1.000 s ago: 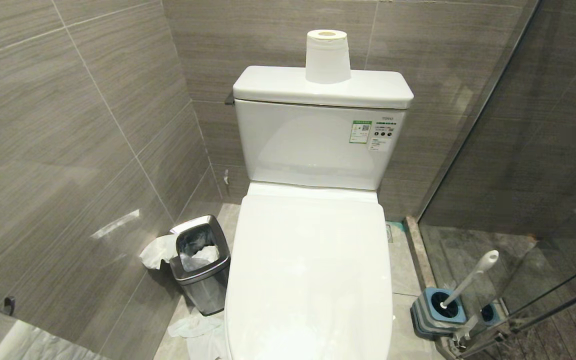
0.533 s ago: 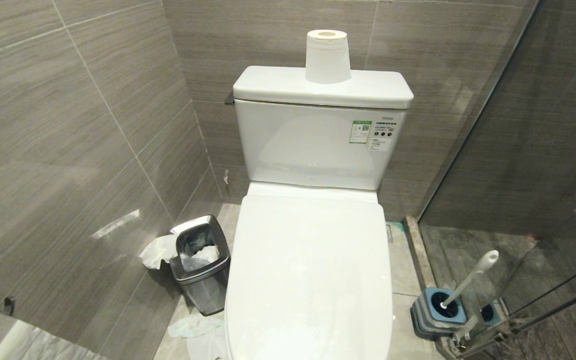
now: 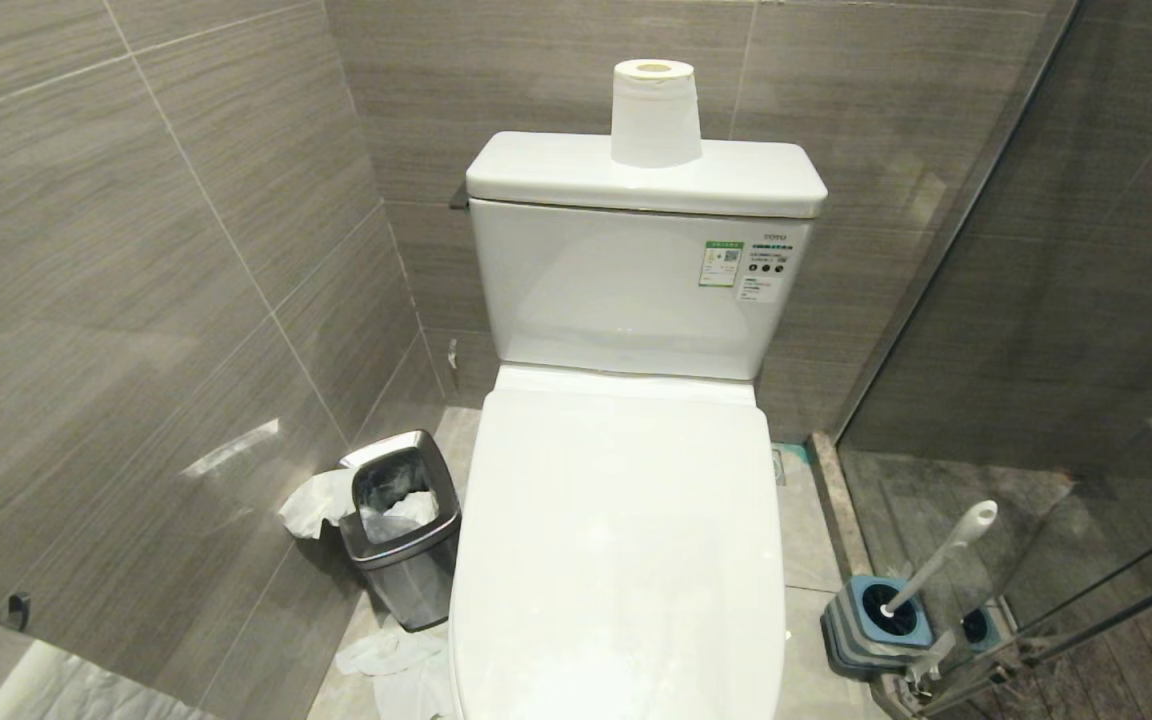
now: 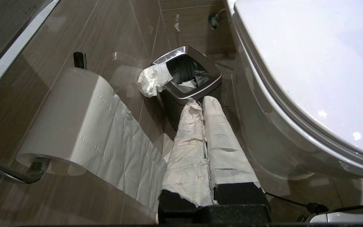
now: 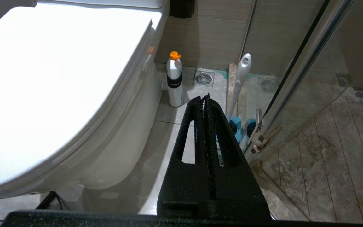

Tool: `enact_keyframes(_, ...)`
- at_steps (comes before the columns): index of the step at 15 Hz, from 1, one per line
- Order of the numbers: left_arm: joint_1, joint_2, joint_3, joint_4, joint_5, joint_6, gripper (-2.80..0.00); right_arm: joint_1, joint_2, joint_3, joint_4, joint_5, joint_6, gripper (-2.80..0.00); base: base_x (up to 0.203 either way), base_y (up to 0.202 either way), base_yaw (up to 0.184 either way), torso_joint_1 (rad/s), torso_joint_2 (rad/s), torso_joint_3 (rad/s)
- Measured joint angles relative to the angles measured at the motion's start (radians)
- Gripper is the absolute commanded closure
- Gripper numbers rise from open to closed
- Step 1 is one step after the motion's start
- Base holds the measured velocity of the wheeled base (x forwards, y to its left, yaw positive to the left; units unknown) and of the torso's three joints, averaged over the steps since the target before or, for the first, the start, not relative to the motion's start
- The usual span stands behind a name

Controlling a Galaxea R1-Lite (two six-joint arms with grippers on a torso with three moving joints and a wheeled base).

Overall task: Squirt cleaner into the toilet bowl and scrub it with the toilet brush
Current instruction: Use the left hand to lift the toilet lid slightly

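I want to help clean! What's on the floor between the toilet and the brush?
In the right wrist view, a white bottle with an orange cap stands on the floor between the toilet bowl and the toilet brush, near a floor drain.

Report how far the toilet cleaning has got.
Done: nothing visible. The toilet lid is down, hiding the bowl. In hand: nothing; the left tool and right tool are shut and empty. The toilet brush stands in its blue holder; a white bottle with an orange cap stands beside the toilet. Left: lifting the lid, squirting, scrubbing.
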Motion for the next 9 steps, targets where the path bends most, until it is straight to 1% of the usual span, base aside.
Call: enact_keyframes(9, 0.0, 0.0, 0.0, 0.0, 0.0, 0.0, 0.0, 0.0, 0.0, 0.0, 0.0, -0.001, 0.0, 0.0, 0.0, 0.0, 0.0, 0.0, 0.0, 0.0)
